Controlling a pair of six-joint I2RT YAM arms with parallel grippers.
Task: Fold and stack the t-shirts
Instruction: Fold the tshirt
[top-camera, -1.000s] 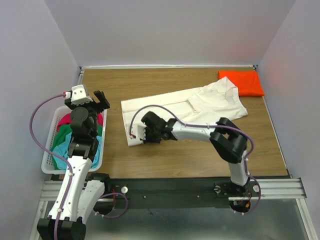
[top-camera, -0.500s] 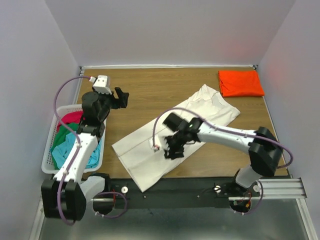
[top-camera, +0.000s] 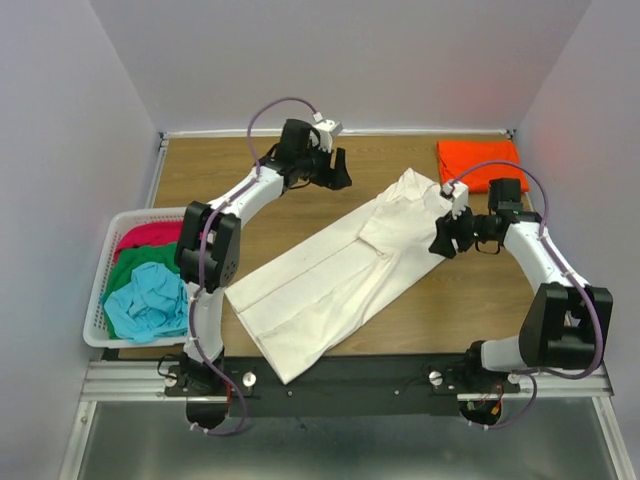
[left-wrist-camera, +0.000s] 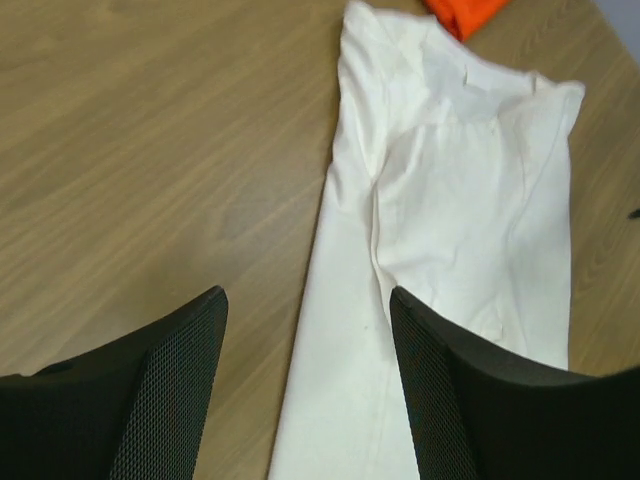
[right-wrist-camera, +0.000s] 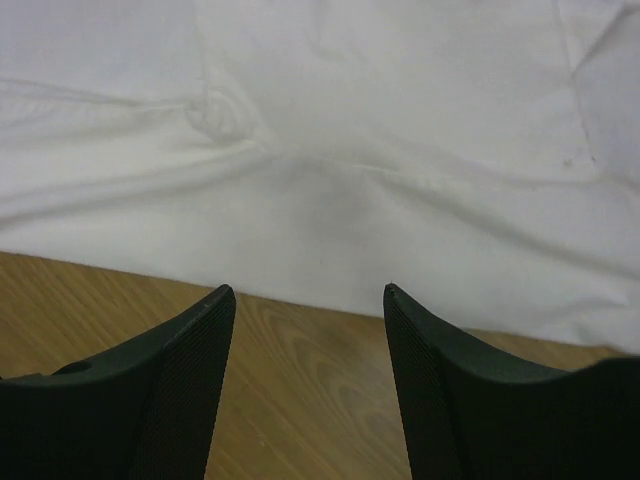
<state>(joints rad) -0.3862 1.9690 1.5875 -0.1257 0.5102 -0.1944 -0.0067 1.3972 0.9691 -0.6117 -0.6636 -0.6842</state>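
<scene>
A large cream-white t-shirt (top-camera: 330, 280) lies flat and stretched out diagonally on the wooden table, from the near edge up toward the far right. A folded orange t-shirt (top-camera: 480, 165) sits in the far right corner. My left gripper (top-camera: 335, 172) hovers open over the far left side of the cream shirt (left-wrist-camera: 450, 200), with nothing between its fingers (left-wrist-camera: 170, 380). My right gripper (top-camera: 440, 240) is open beside the shirt's right edge; bare wood lies between its fingers (right-wrist-camera: 440, 370) and the cream cloth (right-wrist-camera: 350, 120) just ahead. A corner of the orange shirt (left-wrist-camera: 462, 12) shows in the left wrist view.
A white lattice basket (top-camera: 100, 340) stands at the table's left edge. It holds a crimson shirt (top-camera: 145, 240), a green shirt (top-camera: 140, 268) and a light blue shirt (top-camera: 145, 305). The black rail with the arm bases runs along the near edge.
My right gripper opened, let go of the cream shirt and moved to its right end. The shirt now lies stretched diagonally. My left arm swung from above the basket to the far middle.
</scene>
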